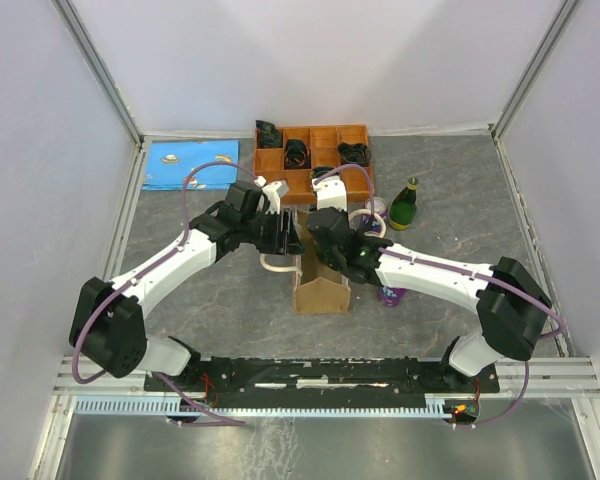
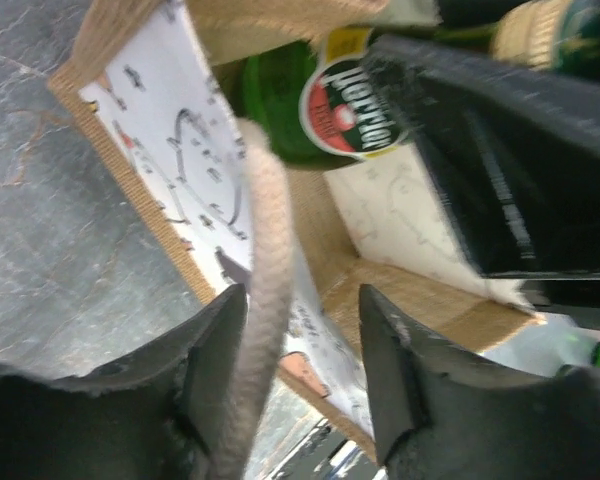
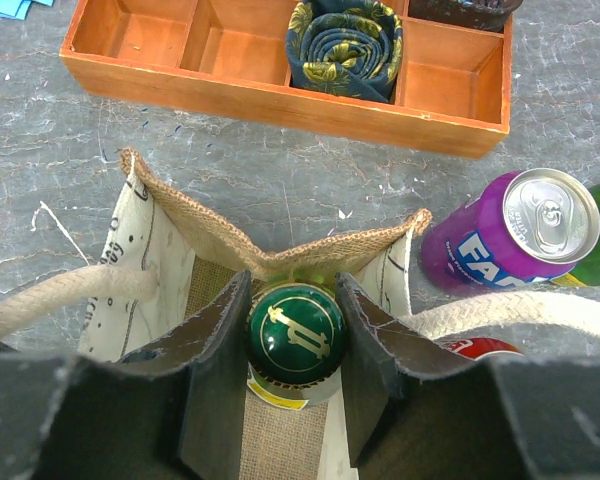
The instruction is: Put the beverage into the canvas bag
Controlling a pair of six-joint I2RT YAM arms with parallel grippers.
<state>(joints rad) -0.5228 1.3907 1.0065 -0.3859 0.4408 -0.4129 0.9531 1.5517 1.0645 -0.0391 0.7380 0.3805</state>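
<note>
Walls: plain white wall panels [image 1: 310, 60] box in three sides, with metal posts at the far corners.
Tabletop: a grey marbled tabletop [image 1: 240, 320] carries everything here.
Tray: an orange wooden compartment tray [image 3: 280, 105] sits at the far side, with a rolled blue-and-yellow patterned cloth [image 3: 345, 45] in one compartment.
Sheet: a flat blue printed sheet [image 1: 190, 163] lies in the far-left corner.
Bag: here's the tan woven canvas bag [image 1: 322, 290], upright mid-tabletop, just in front of the tray. Its mouth is open, and it has white panels with black doodles and cream rope handles [image 2: 265, 280].
Left hand: the left hand [image 2: 300, 310] is at the bag's rim with its fingers apart. One rope handle runs between them, against one finger and clear of the other.
Right hand: the right hand [image 3: 292, 290] is over the bag's mouth, clamped on the bottle's neck.
Beverage: the green glass bottle with a gold-emblem cap [image 3: 293, 333] and a red-and-white oval label is upright inside the bag's open mouth. Can't tell whether it touches the bottom.
Second bottle: a dark-green bottle with a gold foil neck [image 1: 404, 205] stands right of the bag.
Can: a purple drink can [image 3: 500, 240] stands just beside the bag's right side.
</note>
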